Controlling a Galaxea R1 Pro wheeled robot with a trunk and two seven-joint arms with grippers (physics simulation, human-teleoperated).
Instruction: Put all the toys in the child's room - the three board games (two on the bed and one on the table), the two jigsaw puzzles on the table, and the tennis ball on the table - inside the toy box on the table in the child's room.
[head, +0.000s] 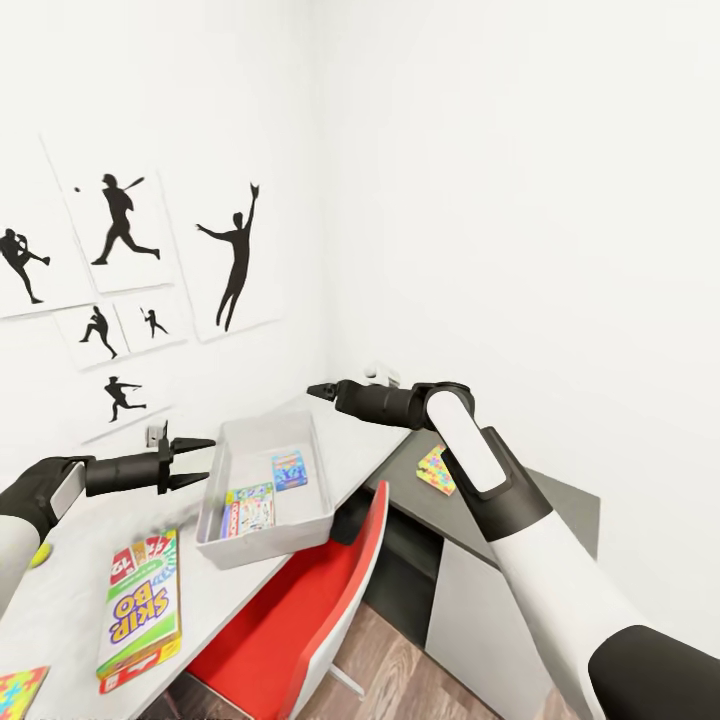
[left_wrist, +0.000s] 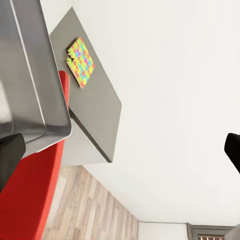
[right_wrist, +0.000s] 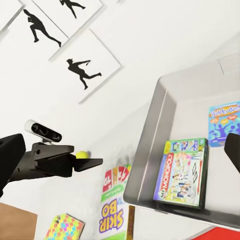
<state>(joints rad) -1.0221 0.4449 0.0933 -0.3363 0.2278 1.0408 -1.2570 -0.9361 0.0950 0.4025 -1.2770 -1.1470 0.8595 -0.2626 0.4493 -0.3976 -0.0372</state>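
Toy box (head: 262, 440): overhangs the table's (head: 70, 600) front edge, holding the Monopoly box (head: 248, 510) and a blue game (head: 289, 469). SKIP-BO box (head: 140, 608): table front edge. Jigsaw puzzle (head: 436, 470): cabinet (head: 570, 510), arm-cropped. Second puzzle (head: 20, 692): frame-cropped. Left gripper (head: 196, 461): open, empty. Right gripper (head: 318, 391): state indiscernible.

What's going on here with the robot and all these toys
A two-armed robot is tidying toys into the toy box on the table. The Monopoly box and a small blue game box already lie inside it. The Skip-Bo box, one jigsaw puzzle and the tennis ball sit on the table, and another puzzle lies on the dark cabinet. The left gripper is open beside the box; the right gripper hovers above it, holding nothing.
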